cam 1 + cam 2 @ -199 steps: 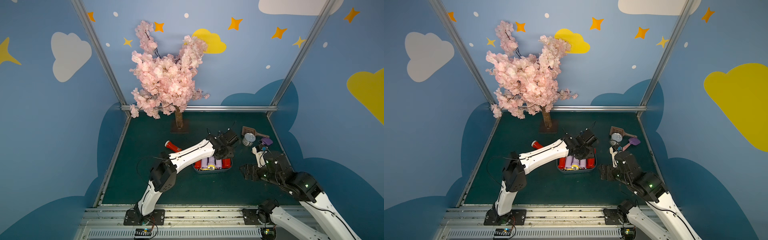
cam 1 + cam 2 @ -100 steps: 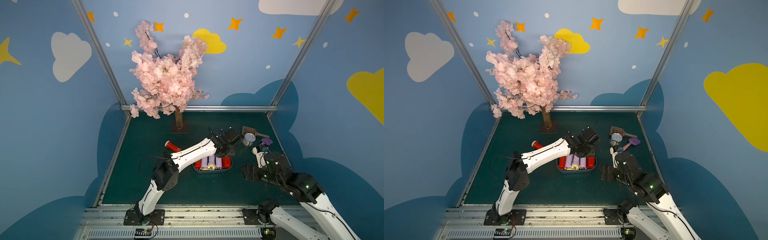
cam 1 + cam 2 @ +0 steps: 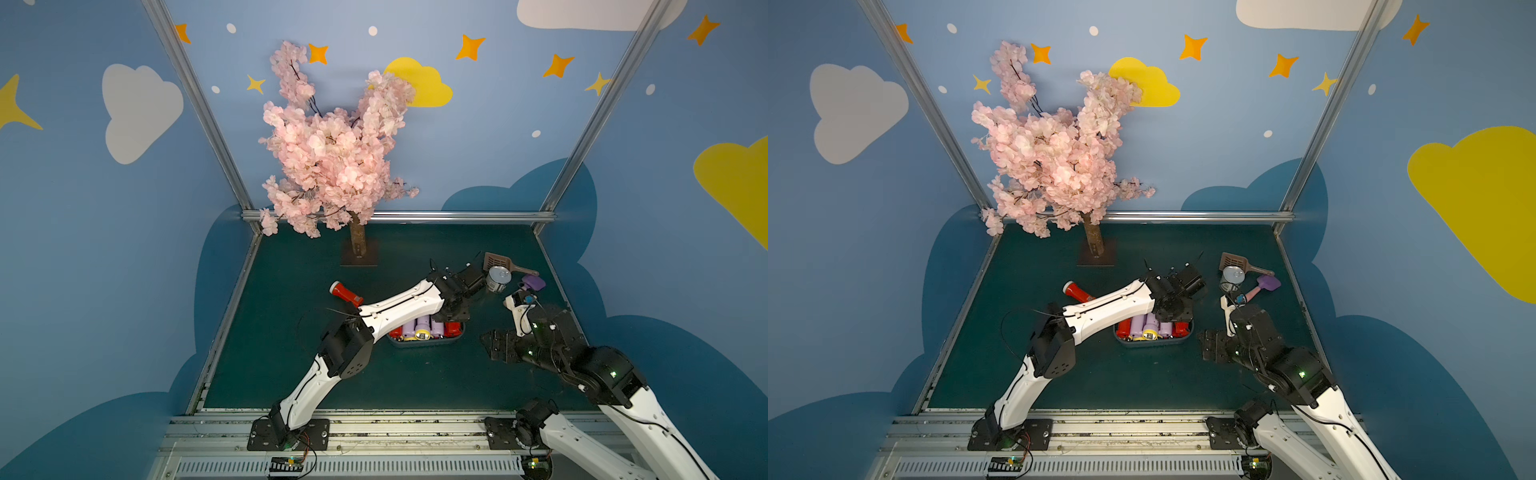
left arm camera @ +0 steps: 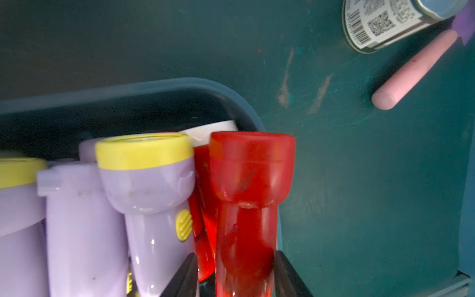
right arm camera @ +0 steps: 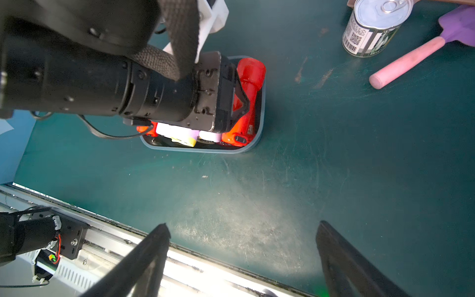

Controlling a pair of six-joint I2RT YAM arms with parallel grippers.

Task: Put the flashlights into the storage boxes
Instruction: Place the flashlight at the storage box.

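Observation:
The blue-grey storage box (image 3: 424, 343) (image 3: 1150, 343) holds several flashlights side by side, lilac ones (image 4: 146, 180) with yellow heads and red ones. My left gripper (image 4: 234, 254) reaches into the box's right end (image 5: 259, 123). Its jaws stand around the handle of a red flashlight (image 4: 246, 180) (image 5: 250, 74): one finger touches it and a narrow gap shows at the other. Another red flashlight (image 3: 345, 293) (image 3: 1077, 291) lies on the mat left of the box, partly behind the left arm. My right gripper (image 5: 243, 226) (image 3: 492, 345) hovers open and empty over bare mat right of the box.
A silver can (image 3: 497, 279) (image 5: 372, 28), a brown slotted scoop (image 3: 494, 259) and a purple spatula with a pink handle (image 3: 532, 282) (image 5: 411, 60) sit at the back right. A blossom tree (image 3: 357, 245) stands at the back. The metal rail (image 5: 102, 231) runs along the front edge.
My left wrist has shifted slightly to the right over the box's right end. The right arm has hardly moved.

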